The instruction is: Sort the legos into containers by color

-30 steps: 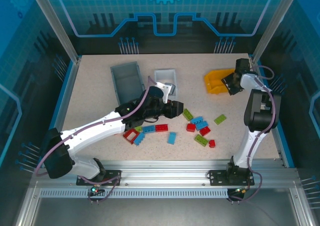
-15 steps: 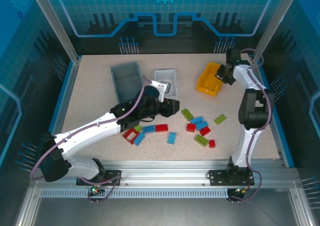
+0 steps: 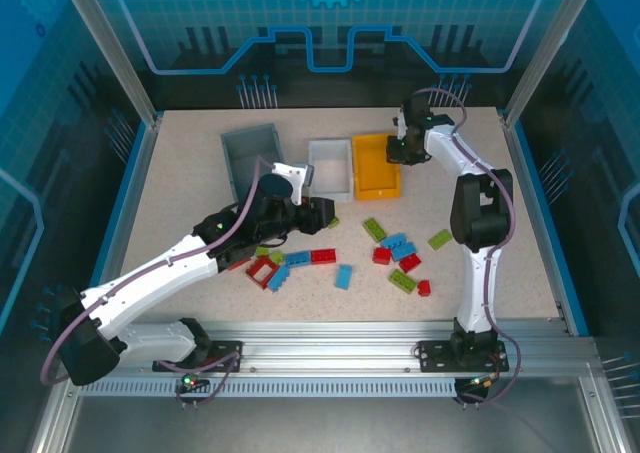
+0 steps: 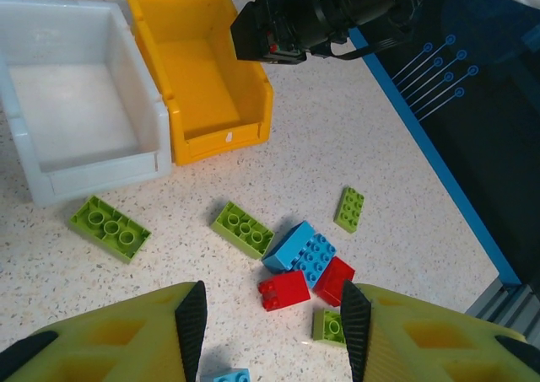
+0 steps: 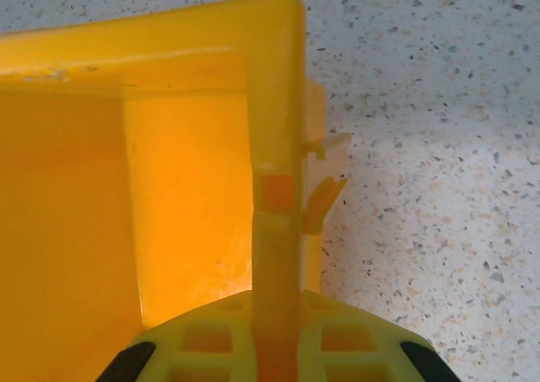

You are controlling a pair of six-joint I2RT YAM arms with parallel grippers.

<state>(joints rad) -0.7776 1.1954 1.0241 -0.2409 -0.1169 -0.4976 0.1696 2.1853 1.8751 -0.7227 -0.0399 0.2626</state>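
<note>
Nothing sorted so far, folks: the legos (image 3: 395,243) lie loose on the table (image 3: 180,183), strewn across its middle toward the near edge, reds, blues and lime greens all mixed together. The three bins stand in a row nearer the far edge. The grey bin (image 3: 250,158) is on the left. The white bin (image 4: 76,112) is in the middle and plainly empty in the left wrist view. The yellow bin (image 4: 198,78) sits just beside the white one, seemingly touching it, and is just as bare inside. Its long axis runs from the far edge to the near edge. Its low open front faces the near edge, straight at the bricks, and it sits upright on its base. The right gripper (image 5: 274,336) is pinched tight on the thin side wall of that yellow bin at its far right corner, the wall running straight up between the pads. The left gripper (image 4: 270,314) hovers over the pile at about half spread with nothing between its fingers; a red brick (image 4: 284,291) and a blue one (image 4: 304,251) lie right below the gap. By my reckoning this is setup with the containers lined up, and every brick has yet to be picked and dropped by colour.
</note>
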